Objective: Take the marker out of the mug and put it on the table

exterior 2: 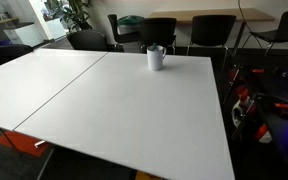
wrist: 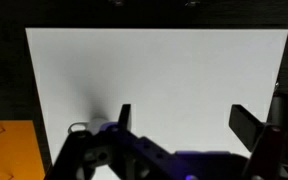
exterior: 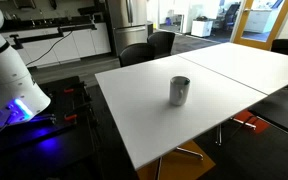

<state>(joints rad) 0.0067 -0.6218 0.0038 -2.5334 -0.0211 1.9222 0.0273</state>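
The grey mug (exterior: 179, 90) stands upright near the middle of the white table (exterior: 134, 115); it shows in both exterior views (exterior 2: 156, 57). The marker cannot be made out in either exterior view. In the wrist view my gripper (wrist: 184, 122) is open and empty, high above the table (wrist: 154, 70). A small grey shape with a handle-like loop (wrist: 81, 127) peeks out left of the left finger; it looks like the mug, mostly hidden by the gripper body. The gripper itself is at the very top edge of the first exterior view and out of the second.
An adjoining white table (exterior: 249, 60) meets this one at a seam (exterior 2: 44, 95). Dark chairs (exterior 2: 159, 30) stand along the far side. The white robot arm (exterior: 6, 70) rises beside the table's end. An orange patch (wrist: 4, 145) lies on the floor.
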